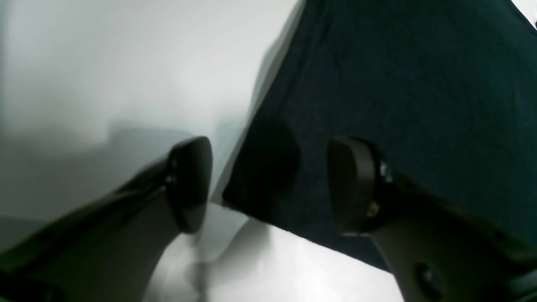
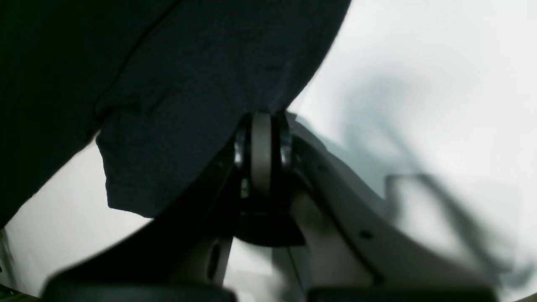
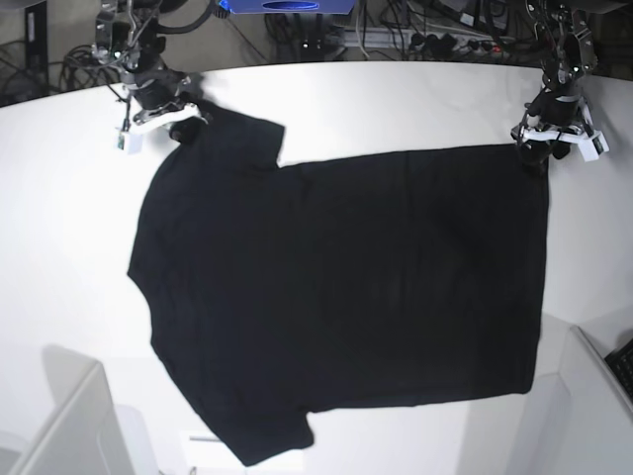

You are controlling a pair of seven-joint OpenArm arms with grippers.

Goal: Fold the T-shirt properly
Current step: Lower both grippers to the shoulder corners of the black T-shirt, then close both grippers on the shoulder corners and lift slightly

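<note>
The black T-shirt (image 3: pixel 346 297) lies spread flat on the white table (image 3: pixel 59 228), print side hidden. My left gripper (image 1: pixel 270 184) is open at the shirt's far right corner (image 3: pixel 539 148). A corner of the T-shirt (image 1: pixel 398 84) sits between its two fingers (image 1: pixel 188 184), and the jaws stand well apart from it. My right gripper (image 2: pixel 261 121) is shut on the edge of the T-shirt (image 2: pixel 188 84) by the far left sleeve (image 3: pixel 183 119). A sleeve hem hangs below the pinched cloth in the right wrist view.
Cables and equipment (image 3: pixel 396 30) line the table's far edge. A pale box-like object (image 3: pixel 69 426) stands at the near left corner and another (image 3: pixel 593 396) at the near right. White table surface shows around the shirt.
</note>
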